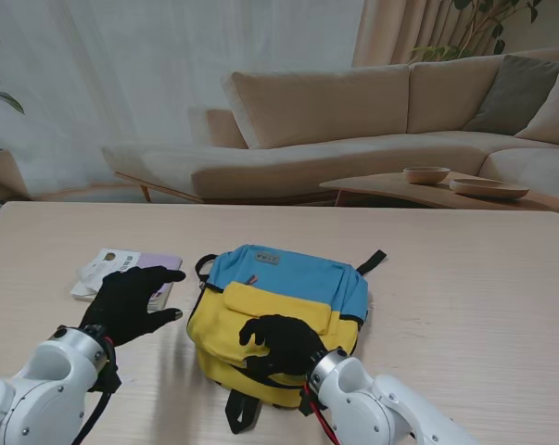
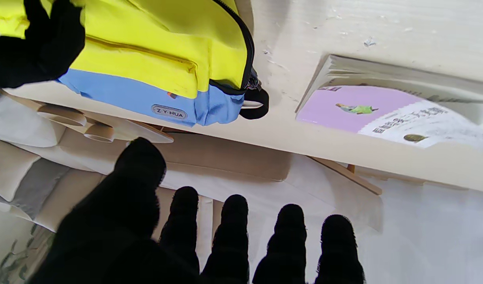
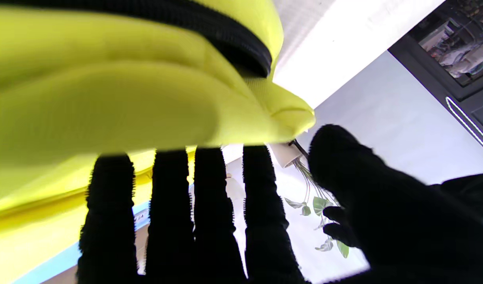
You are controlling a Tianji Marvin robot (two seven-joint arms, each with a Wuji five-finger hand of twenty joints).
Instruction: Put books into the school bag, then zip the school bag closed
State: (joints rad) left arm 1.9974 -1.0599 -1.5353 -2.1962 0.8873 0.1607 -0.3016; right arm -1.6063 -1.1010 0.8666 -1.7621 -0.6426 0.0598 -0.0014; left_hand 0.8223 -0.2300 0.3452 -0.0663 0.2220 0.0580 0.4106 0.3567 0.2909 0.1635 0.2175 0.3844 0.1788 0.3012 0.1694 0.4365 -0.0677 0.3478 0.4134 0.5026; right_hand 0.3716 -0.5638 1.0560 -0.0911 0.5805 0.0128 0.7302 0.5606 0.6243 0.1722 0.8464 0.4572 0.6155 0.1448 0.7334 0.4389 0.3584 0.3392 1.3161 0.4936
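The yellow and blue school bag (image 1: 288,292) lies flat at the table's middle, blue end farther from me; its black zip line (image 2: 247,51) runs along the side. A book with a purple and white cover (image 1: 121,269) lies to the bag's left on top of another book. My left hand (image 1: 135,298) hovers open over the book's near right corner, fingers (image 2: 233,236) spread. My right hand (image 1: 281,343) rests palm down on the yellow near end of the bag (image 3: 107,98), fingers (image 3: 186,221) half curled and thumb apart, holding nothing.
A black strap (image 1: 242,408) trails from the bag's near end towards me, and a black loop (image 1: 372,261) sticks out at its far left. Beyond the table's far edge stand a sofa (image 1: 353,120) and a low table with bowls (image 1: 446,181).
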